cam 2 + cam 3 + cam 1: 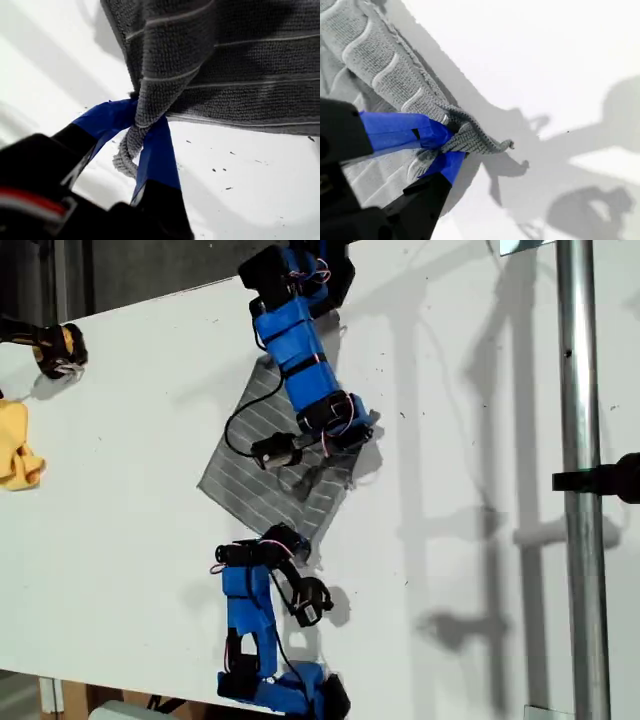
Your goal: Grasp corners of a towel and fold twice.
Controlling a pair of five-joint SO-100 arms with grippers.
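The grey striped towel lies as a diamond on the white table in the exterior view. My first gripper, reaching in from the far edge, is shut on the corner at the exterior view's right. The first wrist view shows blue fingers of my first gripper pinching a bunched corner, with the towel hanging above the table. My second gripper, coming from the near edge, is shut on the near corner. In the second wrist view my second gripper clamps a corner whose tip pokes out, lifted off the table.
A yellow cloth lies at the exterior view's left edge, with a black-and-yellow device beyond it. A metal pole with a black clamp stands at the exterior view's right. Bare white table lies between towel and pole.
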